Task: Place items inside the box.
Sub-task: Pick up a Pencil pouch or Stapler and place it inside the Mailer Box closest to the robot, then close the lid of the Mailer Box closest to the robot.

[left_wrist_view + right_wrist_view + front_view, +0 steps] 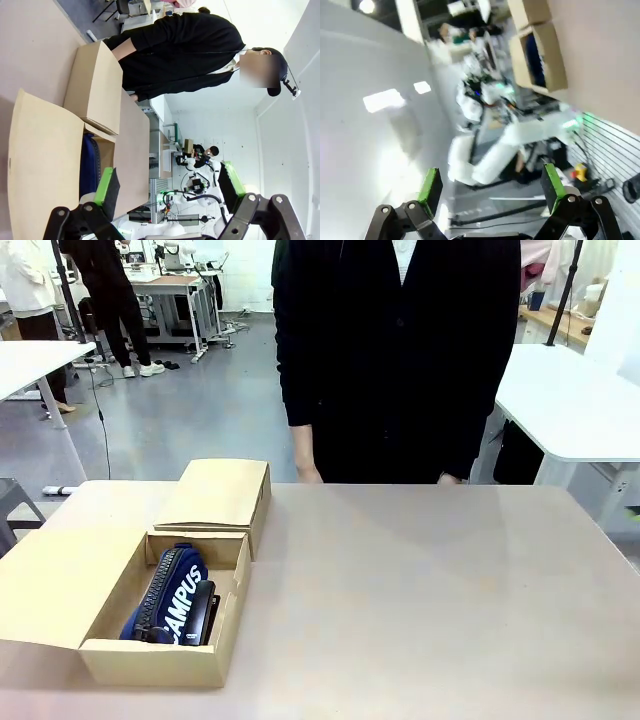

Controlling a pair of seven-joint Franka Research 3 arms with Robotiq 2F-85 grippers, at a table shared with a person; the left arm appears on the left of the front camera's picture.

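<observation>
Box sits on table, flaps open, at my left side. Inside box: navy CAMPUS pouch, long axis running from near wall toward far wall; black stapler just beside pouch, parallel to it. No loose item visible outside box.

My left gripper: fingers spread wide, holding nothing, raised clear of box, box ahead of fingers. My right gripper: spread wide, holding nothing, well apart from box. Left arm judged nearer to box.

Person stands at far edge of table, beyond box.

Beige table; person behind
</observation>
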